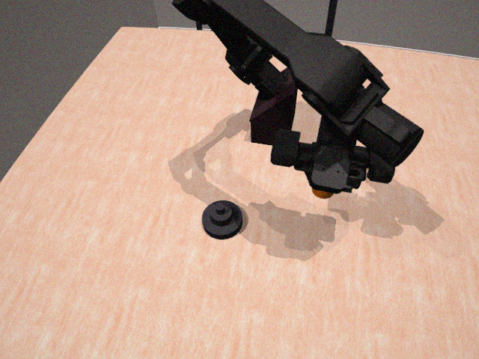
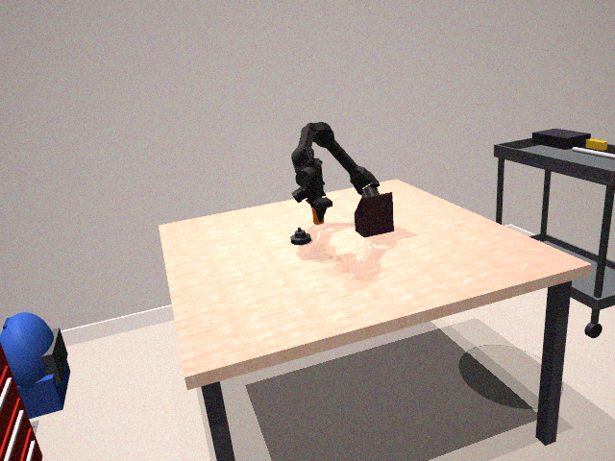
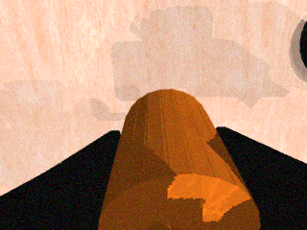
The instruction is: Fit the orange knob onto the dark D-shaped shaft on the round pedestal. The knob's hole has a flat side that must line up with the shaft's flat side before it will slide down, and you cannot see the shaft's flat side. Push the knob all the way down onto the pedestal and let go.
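The orange knob (image 1: 322, 193) (image 2: 315, 216) (image 3: 168, 139) is held between the fingers of my gripper (image 2: 318, 214) (image 3: 168, 138), which is shut on it. The knob hangs above the table, with its lower end showing below the gripper in the top view. The round dark pedestal (image 1: 221, 227) (image 2: 300, 240) stands on the table to the left of the gripper in the top view. Its short shaft (image 1: 221, 208) (image 2: 299, 230) points up and is bare. The pedestal's edge (image 3: 304, 48) shows at the right of the wrist view. The shaft's flat side cannot be made out.
The dark box-like arm base (image 1: 272, 120) (image 2: 375, 215) stands on the table (image 1: 116, 289) (image 2: 278, 307) behind the gripper in the top view. Arm shadows fall across the wood around the pedestal. A grey cart (image 2: 555, 160) stands beyond the table at the right of the exterior view.
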Motion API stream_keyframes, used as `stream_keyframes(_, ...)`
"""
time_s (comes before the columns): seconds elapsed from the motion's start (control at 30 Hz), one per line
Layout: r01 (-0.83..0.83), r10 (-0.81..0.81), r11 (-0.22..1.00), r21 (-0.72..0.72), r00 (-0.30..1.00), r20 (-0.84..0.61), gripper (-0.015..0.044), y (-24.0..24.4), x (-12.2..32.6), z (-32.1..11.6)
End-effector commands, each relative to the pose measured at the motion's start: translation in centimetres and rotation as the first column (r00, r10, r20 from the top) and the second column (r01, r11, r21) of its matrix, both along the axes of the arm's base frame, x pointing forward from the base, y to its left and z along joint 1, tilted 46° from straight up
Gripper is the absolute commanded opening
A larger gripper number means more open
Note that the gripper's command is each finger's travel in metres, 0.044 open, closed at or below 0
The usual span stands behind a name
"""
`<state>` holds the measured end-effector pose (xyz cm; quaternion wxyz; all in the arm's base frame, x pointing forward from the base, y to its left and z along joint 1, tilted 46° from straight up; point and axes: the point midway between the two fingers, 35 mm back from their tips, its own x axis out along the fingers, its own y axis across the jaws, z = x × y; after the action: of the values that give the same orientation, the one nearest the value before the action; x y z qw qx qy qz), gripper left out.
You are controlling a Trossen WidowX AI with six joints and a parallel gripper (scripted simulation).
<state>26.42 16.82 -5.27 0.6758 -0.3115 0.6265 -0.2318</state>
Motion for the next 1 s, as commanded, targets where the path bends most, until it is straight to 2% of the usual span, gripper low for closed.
stream_keyframes(0.0, 0.007, -0.007, 1.000, 0.005, 1.000, 0.002, 0.0000, 0.0, 0.2, 0.6)
stream_keyframes(0.97, -0.007, 0.007, 1.000, 0.025, 1.000, -0.009, 0.0000, -6.9, 3.8, 5.2)
